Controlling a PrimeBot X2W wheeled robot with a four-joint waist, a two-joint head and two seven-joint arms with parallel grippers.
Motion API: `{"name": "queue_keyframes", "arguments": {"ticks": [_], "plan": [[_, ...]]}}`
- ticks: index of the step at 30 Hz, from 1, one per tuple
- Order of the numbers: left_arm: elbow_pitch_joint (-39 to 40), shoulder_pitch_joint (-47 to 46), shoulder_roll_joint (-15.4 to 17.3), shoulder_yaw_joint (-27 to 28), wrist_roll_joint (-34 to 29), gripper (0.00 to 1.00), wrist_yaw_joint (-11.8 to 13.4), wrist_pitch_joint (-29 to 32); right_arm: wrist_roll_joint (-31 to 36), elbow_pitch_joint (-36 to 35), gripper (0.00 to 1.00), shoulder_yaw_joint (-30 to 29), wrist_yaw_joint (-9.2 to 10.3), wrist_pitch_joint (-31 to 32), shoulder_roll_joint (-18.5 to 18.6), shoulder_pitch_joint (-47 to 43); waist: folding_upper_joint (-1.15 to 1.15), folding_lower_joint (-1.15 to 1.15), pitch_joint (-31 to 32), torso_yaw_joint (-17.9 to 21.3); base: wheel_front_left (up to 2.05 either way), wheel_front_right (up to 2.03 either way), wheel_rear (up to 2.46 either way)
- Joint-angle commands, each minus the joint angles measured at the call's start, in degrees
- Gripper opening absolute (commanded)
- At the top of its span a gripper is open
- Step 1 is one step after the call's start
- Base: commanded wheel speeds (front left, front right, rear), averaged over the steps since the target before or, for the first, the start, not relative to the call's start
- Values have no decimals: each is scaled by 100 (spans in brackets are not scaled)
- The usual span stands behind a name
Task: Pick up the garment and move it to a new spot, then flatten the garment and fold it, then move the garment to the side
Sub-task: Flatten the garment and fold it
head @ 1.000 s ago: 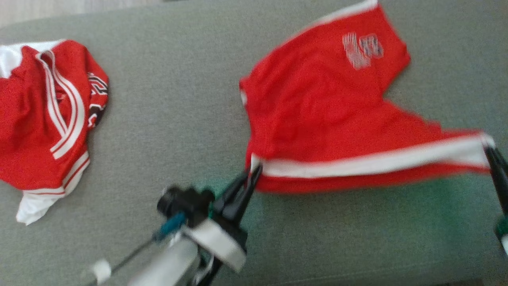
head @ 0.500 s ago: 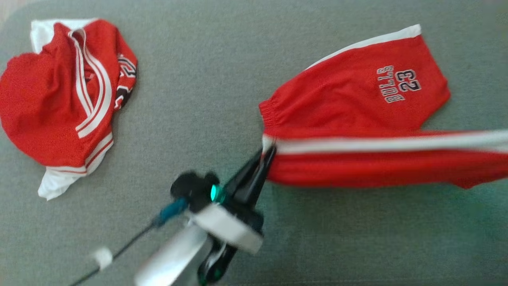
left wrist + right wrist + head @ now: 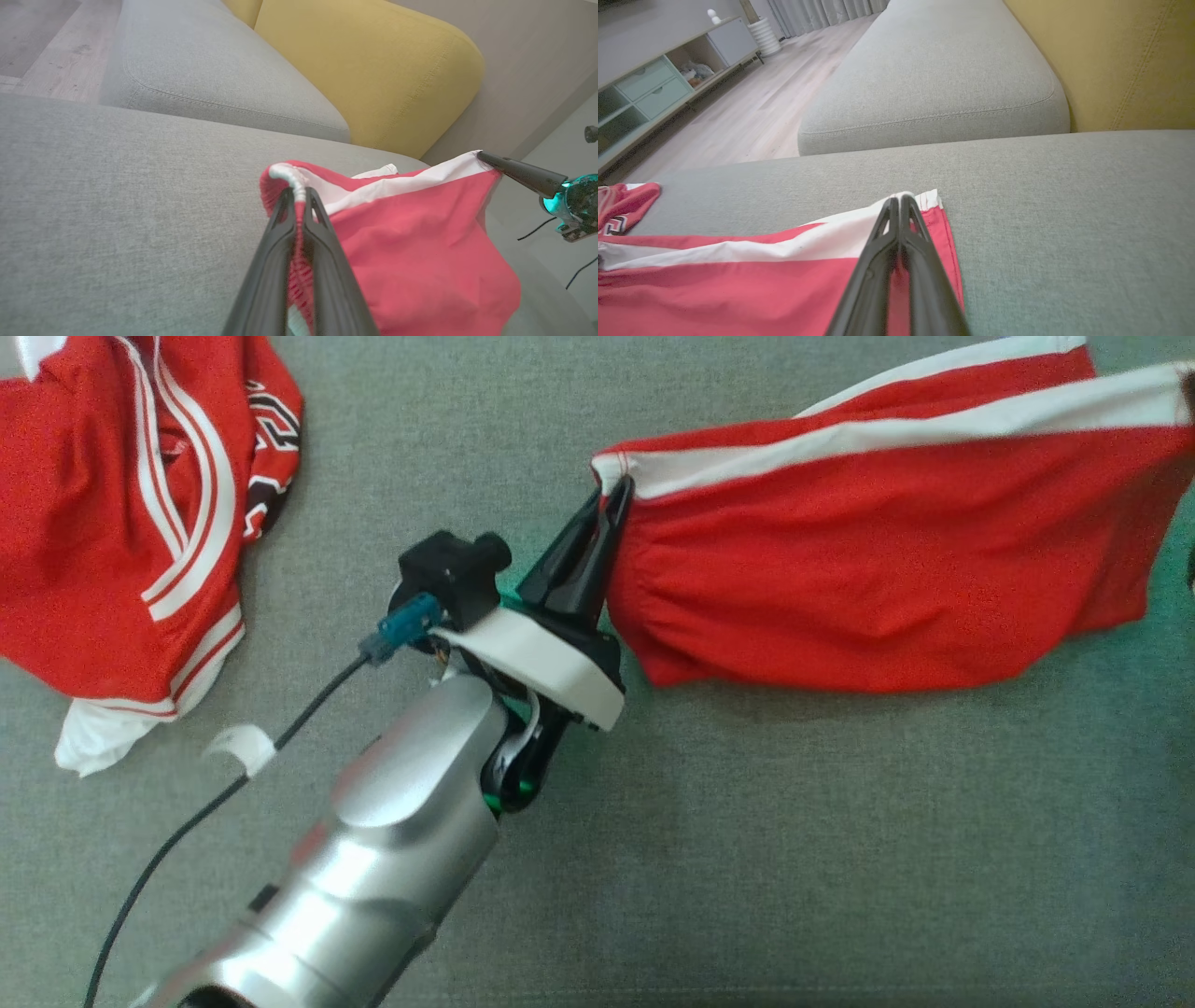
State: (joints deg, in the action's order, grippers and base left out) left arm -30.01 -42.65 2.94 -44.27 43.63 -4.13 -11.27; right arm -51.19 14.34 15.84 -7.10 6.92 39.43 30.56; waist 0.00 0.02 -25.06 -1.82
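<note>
head view: shorts (image 3: 868, 588) cut off rt; left gripper (image 3: 613, 497) pinching corner.

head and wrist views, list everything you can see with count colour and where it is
red shorts: 1, red with white side stripe, lifted over the sofa, pinched at two corners
red jersey: 1, red with white and black trim, crumpled on the sofa at head view's upper left
grey sofa cushions: 2, grey, one under the garments, one beyond it
yellow backrest: 1, yellow, behind the cushions
wooden floor: pale, beside the sofa
cabinet: 1, pale green and grey, by the wall
left gripper: 1, dark, shut on the waistband corner
right gripper: 1, dark, shut on the striped hem corner
</note>
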Motion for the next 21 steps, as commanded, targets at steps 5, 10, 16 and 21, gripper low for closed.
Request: {"name": "queue_keyframes", "arguments": {"ticks": [5,10,16,21], "plan": [[-226,-448,2,44,19,0,-23,-189,132,611,0,512,-39,-203,13,766,0,-2,-193,-38,0,0,0],[-323,-508,-4,-86,105,0,9,-331,113,1288,9,945,-39,-571,-115,1319,0,-2,-252,-51,0,0,0],[-215,-424,-5,-145,201,100,69,-369,-143,1795,100,1339,-39,-900,-209,1457,0,-2,-162,-95,0,0,0],[124,-108,-5,90,-162,100,346,-371,-379,1921,100,1575,-39,-1145,-135,1173,0,-2,63,-148,0,0,0]]}}
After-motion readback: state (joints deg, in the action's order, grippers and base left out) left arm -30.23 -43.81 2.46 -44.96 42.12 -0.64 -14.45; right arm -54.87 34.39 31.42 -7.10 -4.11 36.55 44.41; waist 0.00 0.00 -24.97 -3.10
